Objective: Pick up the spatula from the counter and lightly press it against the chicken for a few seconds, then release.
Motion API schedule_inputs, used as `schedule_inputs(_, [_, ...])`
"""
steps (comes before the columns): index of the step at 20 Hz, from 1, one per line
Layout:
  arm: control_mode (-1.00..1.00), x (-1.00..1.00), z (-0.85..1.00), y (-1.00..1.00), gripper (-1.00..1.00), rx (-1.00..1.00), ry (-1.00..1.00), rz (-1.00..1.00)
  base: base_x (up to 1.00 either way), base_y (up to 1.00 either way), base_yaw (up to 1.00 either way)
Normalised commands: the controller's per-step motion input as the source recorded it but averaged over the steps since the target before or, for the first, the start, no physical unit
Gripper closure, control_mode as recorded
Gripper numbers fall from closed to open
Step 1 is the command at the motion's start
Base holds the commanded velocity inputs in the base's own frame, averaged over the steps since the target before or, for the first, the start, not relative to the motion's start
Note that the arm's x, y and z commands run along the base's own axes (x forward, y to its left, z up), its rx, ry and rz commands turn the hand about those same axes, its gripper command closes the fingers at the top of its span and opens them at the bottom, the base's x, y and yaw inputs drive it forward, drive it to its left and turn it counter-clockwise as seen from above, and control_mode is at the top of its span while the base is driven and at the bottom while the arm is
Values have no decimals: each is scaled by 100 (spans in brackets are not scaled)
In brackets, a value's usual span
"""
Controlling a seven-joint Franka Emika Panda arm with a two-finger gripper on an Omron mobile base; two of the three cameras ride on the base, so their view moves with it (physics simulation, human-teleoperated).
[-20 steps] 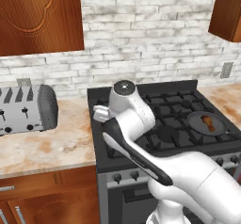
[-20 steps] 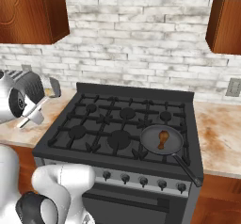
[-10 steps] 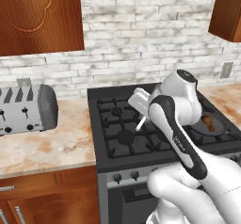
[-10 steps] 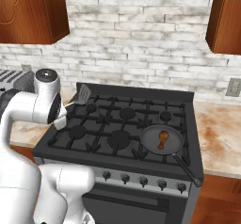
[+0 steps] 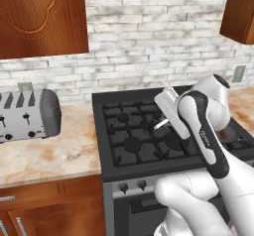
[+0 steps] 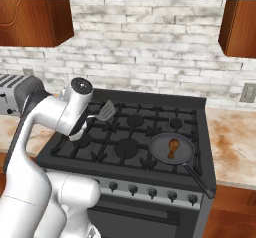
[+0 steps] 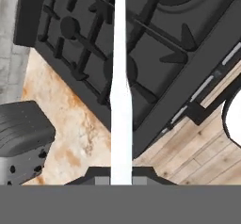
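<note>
Toaster (image 5: pixel 27 116) sits far left on the stone desk (image 5: pixel 59 155). Next, above the left burners of the stove (image 6: pixel 130 142), the tool (image 7: pixel 121 180) is squeezed tight on the spatula (image 6: pixel 105 111), at the end of its white handle, up in the air. It looks light and stiff, maybe slippery, so that end seems a good hold. The white arm is bent like an elbow. Far right, the chicken (image 6: pixel 172 147) lies in the frying pan (image 6: pixel 186 152), well apart.

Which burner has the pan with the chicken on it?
The one at the front right of the stove: the pan with the chicken sits there. The other burners show bare grates.
</note>
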Motion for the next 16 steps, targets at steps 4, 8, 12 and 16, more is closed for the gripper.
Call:
schedule_inputs(4, [-100, 29, -1, -31, 100, 8, 18, -24, 0, 0, 0])
schedule_inputs(8, [-100, 33, 0, -35, 100, 9, 22, -25, 0, 0, 0])
schedule_inputs(12, [-100, 33, 0, -46, 100, 15, 20, -13, 0, 0, 0])
schedule_inputs(16, [-100, 31, 0, -53, 100, 13, 18, -8, 0, 0, 0])
